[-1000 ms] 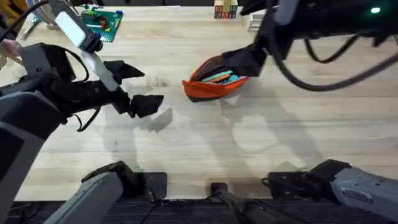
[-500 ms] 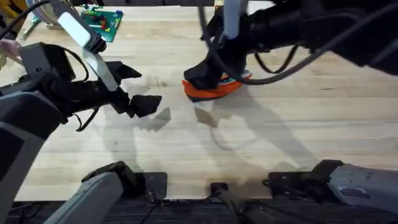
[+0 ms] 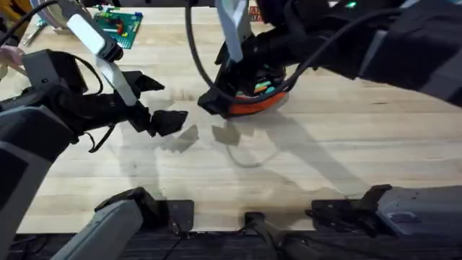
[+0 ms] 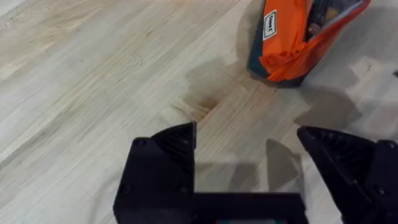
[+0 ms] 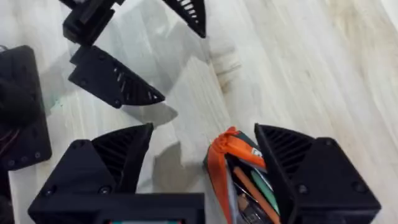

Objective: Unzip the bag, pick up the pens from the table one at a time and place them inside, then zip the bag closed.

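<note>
Bag (image 3: 253, 105): on table (image 3: 346, 166), centre-rear; pens (image 3: 260, 89) inside. Left gripper (image 3: 155, 101) to its left, apart; right gripper (image 5: 205, 149) over its end.

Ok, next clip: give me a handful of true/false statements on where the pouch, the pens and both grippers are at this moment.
1. The bag is unzipped, with pens inside it. True.
2. The left gripper is clamped on the bag. False: it is open over bare table, apart from the bag.
3. The right gripper is open, positioned at one end of the bag. True.
4. A green pen lies loose on the table beside the bag. False: no pen is seen on the table; coloured pens show inside the bag.
5. The bag is blue. False: it is orange.
</note>
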